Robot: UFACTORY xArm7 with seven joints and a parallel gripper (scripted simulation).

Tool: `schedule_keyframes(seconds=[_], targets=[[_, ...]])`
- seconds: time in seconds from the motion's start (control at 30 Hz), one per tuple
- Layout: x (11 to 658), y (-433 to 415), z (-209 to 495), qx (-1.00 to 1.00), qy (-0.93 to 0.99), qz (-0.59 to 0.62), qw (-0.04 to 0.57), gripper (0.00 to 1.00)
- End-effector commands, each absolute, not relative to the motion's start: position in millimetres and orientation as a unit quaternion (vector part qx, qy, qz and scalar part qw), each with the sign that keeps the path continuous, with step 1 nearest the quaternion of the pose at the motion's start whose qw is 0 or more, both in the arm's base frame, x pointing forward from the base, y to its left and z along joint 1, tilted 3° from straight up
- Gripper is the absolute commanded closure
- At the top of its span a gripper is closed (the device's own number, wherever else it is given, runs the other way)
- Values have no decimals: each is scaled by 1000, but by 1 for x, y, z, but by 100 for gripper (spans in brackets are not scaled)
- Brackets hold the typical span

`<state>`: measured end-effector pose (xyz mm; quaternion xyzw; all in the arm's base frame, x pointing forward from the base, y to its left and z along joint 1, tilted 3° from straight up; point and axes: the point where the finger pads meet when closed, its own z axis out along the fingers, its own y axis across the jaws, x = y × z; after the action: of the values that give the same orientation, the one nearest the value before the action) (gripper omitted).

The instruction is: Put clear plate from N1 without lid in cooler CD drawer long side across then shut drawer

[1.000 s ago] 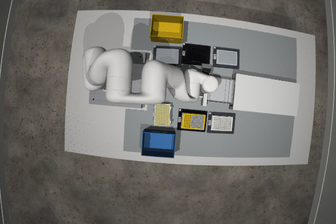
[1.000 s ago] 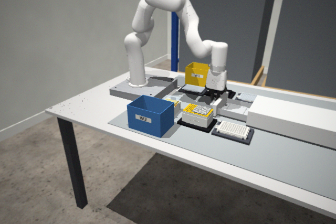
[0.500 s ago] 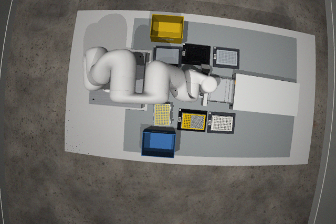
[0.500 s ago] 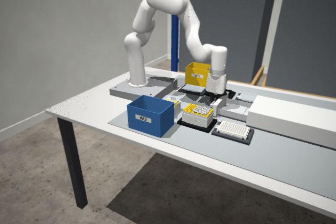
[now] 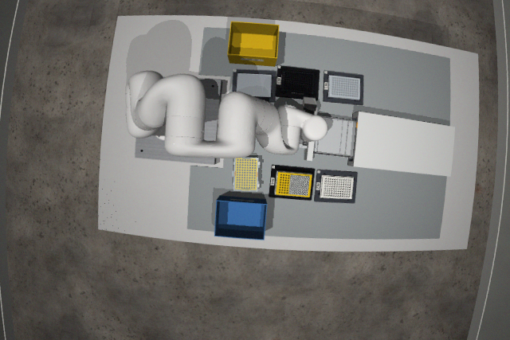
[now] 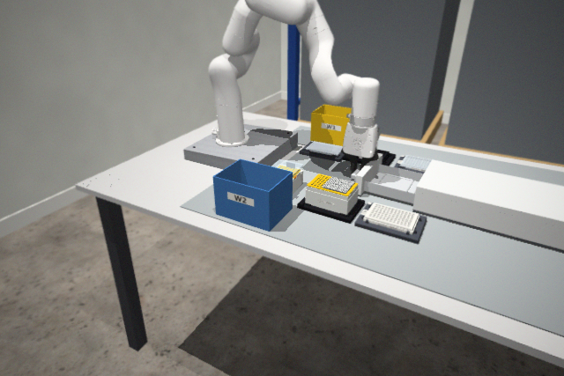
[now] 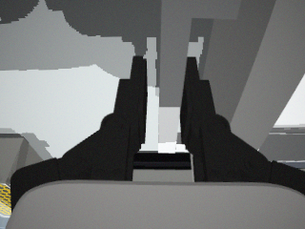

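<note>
The gripper (image 7: 164,64) is standing narrow, its black fingers showing only a slim gap, and I judge it is gripping nothing; it is hanging low at the near end of the cooler's (image 5: 403,142) drawer (image 5: 334,138), by the pale bar handle (image 5: 309,151), with the drawer standing partly out. The clear plate is not travelling with it. No nest label is reading legibly, so I am taking the smooth-topped, seemingly lidded plate (image 5: 253,84) in the dark nest by the yellow bin (image 5: 253,41) as the likelier one, with an uncovered pale plate (image 5: 343,87) sitting two nests along. Either is looking light, rigid and slick. Thin plastic walls are calling for a modest squeeze across the short sides, low on the skirt, lifting the loose lid off first.
</note>
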<state>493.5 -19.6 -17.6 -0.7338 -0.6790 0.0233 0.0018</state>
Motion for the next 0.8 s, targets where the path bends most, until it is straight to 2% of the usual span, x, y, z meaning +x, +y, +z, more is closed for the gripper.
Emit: schedule_keyframes(seconds=[0.0, 0.77], targets=[[491, -19, -16, -734, -679, 22, 0, 79], [480, -18, -15, -734, -679, 22, 0, 79]])
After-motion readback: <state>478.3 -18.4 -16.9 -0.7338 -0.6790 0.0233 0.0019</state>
